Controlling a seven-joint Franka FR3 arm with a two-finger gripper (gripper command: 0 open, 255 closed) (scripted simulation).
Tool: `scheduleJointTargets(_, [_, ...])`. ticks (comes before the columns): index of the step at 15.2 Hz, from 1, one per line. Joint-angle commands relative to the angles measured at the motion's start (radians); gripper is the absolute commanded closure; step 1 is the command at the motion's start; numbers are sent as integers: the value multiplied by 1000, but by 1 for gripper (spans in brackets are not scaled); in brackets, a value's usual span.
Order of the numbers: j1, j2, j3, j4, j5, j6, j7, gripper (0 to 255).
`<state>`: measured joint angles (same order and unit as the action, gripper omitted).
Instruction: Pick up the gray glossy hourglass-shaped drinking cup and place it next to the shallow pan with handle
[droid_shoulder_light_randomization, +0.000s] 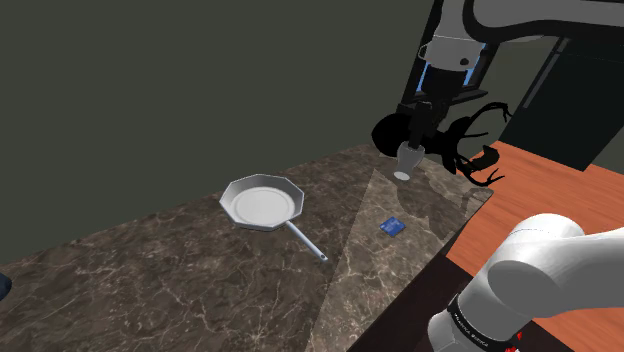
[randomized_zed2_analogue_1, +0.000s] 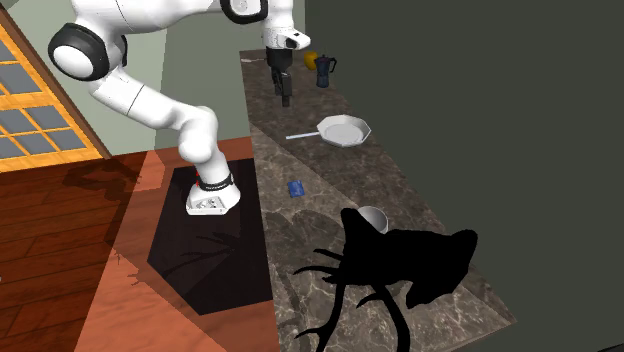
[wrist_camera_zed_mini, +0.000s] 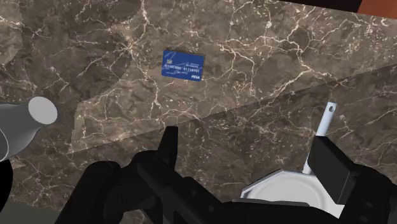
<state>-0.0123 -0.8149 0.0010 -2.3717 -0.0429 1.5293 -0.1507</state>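
Dark marbled counter (droid_shoulder_light_randomization: 200, 270): grey waisted cup (droid_shoulder_light_randomization: 408, 160) at two o'clock from the pan (droid_shoulder_light_randomization: 262, 205) in the shoulder view, beside black antlers (droid_shoulder_light_randomization: 480, 160); fingers (wrist_camera_zed_mini: 168, 143) apart, empty, well off it. Probably light, stiff, slick: grip the waist.

- the gripper (randomized_zed2_analogue_1: 284, 97) hangs open, high over the counter (droid_shoulder_light_randomization: 150, 270), with free air all round it.
- a black antlered shape (randomized_zed2_analogue_1: 410, 262) stands just beside the cup (randomized_zed2_analogue_1: 370, 216) and crowds its far side.
- a blue card (droid_shoulder_light_randomization: 392, 226) lies flat between cup and pan (droid_shoulder_light_randomization: 262, 204).
- bare counter surrounds the pan; its handle points toward the stand-side edge.
- a dark wall (droid_shoulder_light_randomization: 200, 80) closes the counter's back edge.
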Motion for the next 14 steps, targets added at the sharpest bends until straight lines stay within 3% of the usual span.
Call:
scheduleJointTargets(1, [0,0,0,0,0,0,0,0])
scheduleJointTargets(14, [-89,318,-228,53,-63,294,-144,0])
